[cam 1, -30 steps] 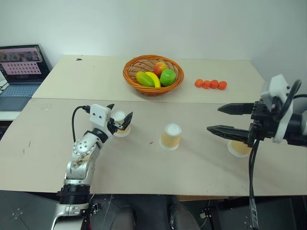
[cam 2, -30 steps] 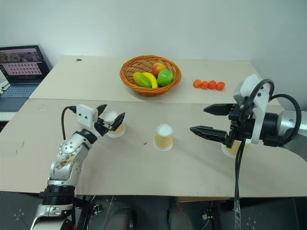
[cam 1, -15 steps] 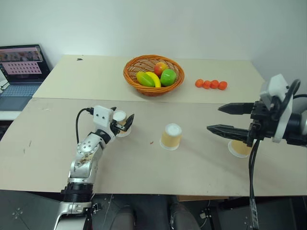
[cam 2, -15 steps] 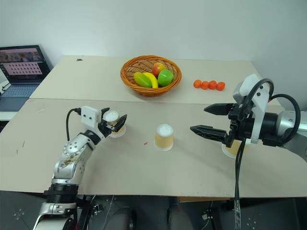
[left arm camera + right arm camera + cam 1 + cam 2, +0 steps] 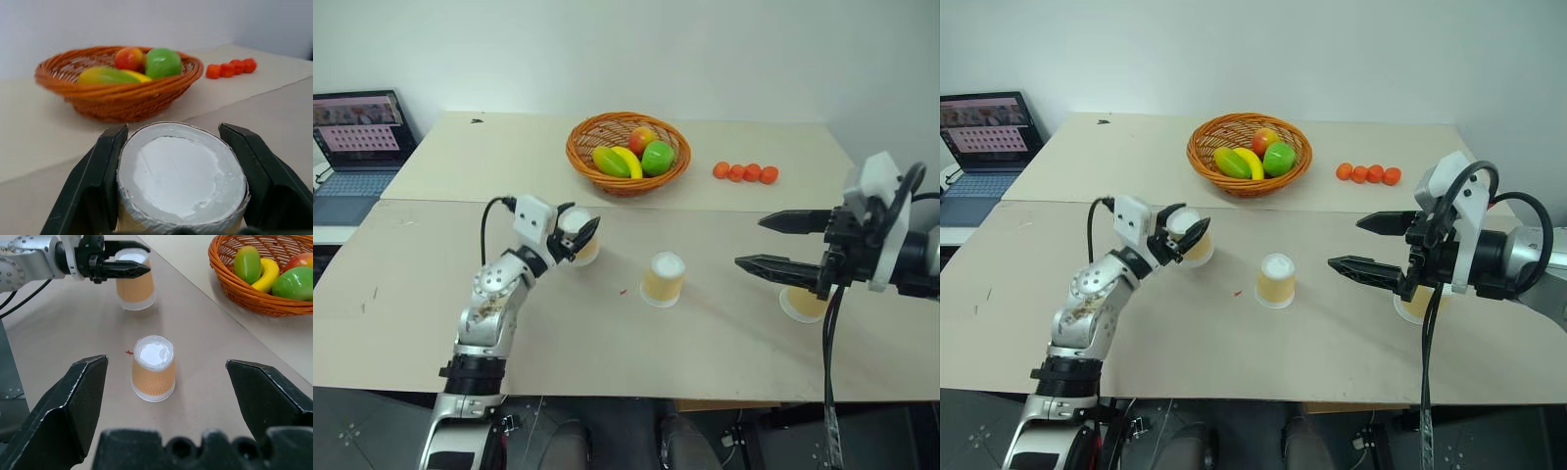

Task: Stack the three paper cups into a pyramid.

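Your left gripper [image 5: 1185,233] pinches the first cup [image 5: 1197,242] near its white base; squeeze harder and the paper may buckle. The middle cup [image 5: 1275,281] stands inverted on the table [image 5: 1234,362]; clip it in passing and it topples. Your right gripper [image 5: 1363,245], jaws spread wide, hovers over the third cup [image 5: 1410,304].

A plain white wall [image 5: 724,49] backs two beige tables [image 5: 509,157], with an open laptop [image 5: 352,147] at far left.
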